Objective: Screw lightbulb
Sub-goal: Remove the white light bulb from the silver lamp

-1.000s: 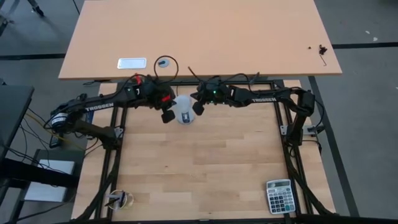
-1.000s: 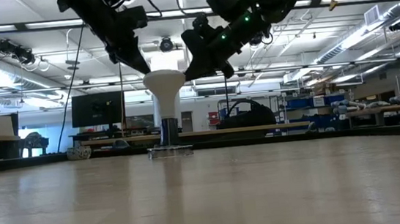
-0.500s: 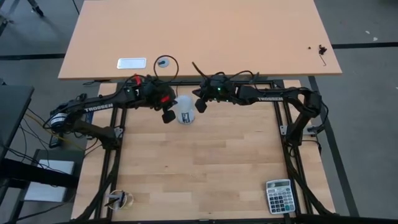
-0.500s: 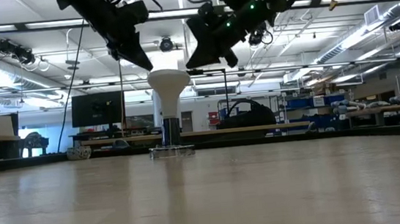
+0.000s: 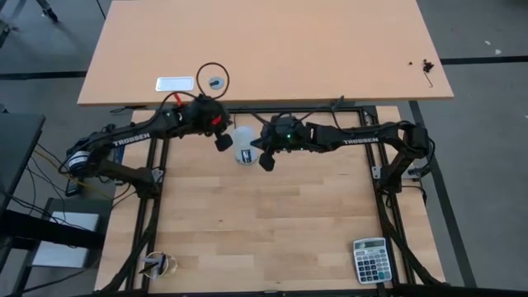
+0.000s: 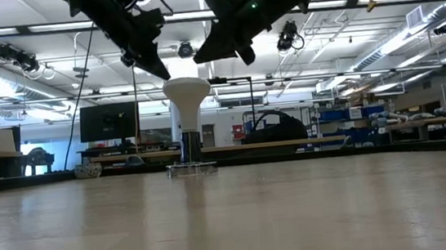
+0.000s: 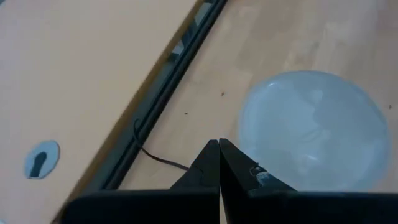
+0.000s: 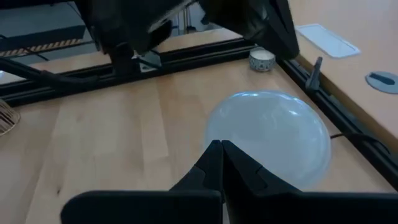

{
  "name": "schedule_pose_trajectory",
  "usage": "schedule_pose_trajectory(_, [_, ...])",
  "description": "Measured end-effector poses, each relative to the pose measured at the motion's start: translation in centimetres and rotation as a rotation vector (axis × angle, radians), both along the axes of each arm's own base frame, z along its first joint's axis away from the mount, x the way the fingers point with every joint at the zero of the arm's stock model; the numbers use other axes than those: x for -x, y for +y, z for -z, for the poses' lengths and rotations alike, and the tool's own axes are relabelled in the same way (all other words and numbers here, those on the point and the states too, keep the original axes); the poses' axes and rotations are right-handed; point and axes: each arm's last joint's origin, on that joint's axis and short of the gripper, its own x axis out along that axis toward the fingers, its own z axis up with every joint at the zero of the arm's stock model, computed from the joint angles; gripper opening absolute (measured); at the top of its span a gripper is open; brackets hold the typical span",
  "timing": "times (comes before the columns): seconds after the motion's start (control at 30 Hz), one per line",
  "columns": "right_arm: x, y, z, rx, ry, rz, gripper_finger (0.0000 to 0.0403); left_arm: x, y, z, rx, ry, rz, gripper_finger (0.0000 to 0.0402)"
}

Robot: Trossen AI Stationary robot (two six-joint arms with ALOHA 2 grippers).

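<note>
Lightbulb (image 6: 187,104) stands upright in socket (image 6: 191,167), looks seated; both grippers, left (image 7: 219,163) & right (image 8: 221,163), closed, empty, above it.

The lightbulb (image 5: 243,147) stands upright near the desk's (image 5: 272,223) back edge, between the left gripper (image 5: 222,142) and the right gripper (image 5: 266,158).

Pale wood worktable (image 5: 272,231), tan desk (image 5: 272,49) behind it, grey floor (image 5: 487,165), bright ceiling strip lights (image 6: 25,29)
</note>
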Motion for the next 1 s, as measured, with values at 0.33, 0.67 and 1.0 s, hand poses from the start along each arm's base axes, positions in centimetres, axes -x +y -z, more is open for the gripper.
schedule_pose_trajectory(0.33, [-0.8,-1.2,2.1,-0.034,0.042,-0.001,0.0009,-0.3,0.5,1.1,0.075,-0.017,0.076,0.0])
schedule_pose_trajectory(0.67, [-0.6,-2.7,2.1,-0.032,0.026,0.039,0.0009,-0.6,0.2,1.7,0.103,0.028,0.091,0.0])
schedule_pose_trajectory(1.0, [-0.1,-4.7,2.0,-0.02,0.018,0.104,0.0009,-0.6,-1.0,2.0,0.153,0.063,0.114,0.0])
